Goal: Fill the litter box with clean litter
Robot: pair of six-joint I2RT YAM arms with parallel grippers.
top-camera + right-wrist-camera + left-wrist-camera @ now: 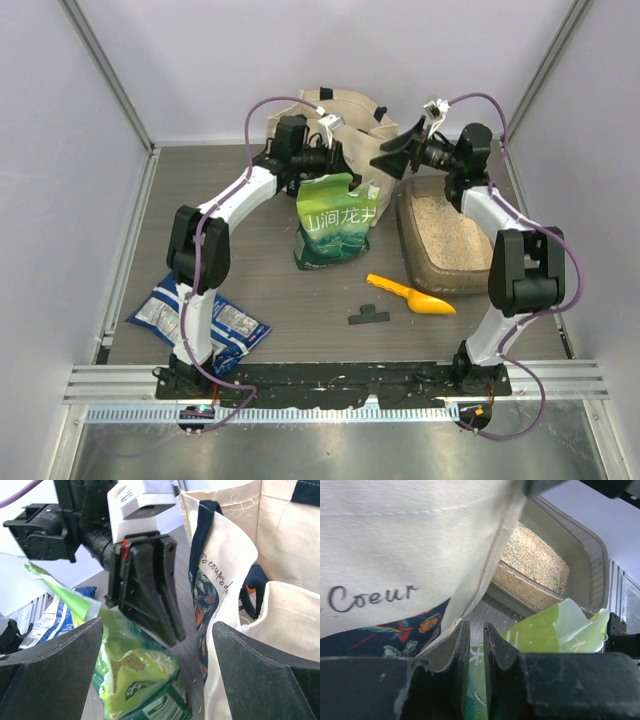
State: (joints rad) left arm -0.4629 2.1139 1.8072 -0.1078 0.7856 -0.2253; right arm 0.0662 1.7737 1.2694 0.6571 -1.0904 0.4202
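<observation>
The litter box (452,280) lies at the right of the table with pale clean litter (445,225) spread inside; the left wrist view also shows the litter box (587,555) and its litter (535,560). A green pouch (335,230) stands open beside it, with granules (125,667) showing in its mouth. My left gripper (340,165) sits at the pouch's top back edge, its jaws drawn to a narrow slit (476,626) filled with green print. My right gripper (395,155) hovers open (157,622) to the right of pouch and tote, holding nothing.
The cream tote bag (345,110) stands at the back, touching the left fingers (460,645). A yellow scoop (412,296) and a black clip (367,316) lie in front of the pouch. A blue snack bag (200,318) lies by the left arm's base.
</observation>
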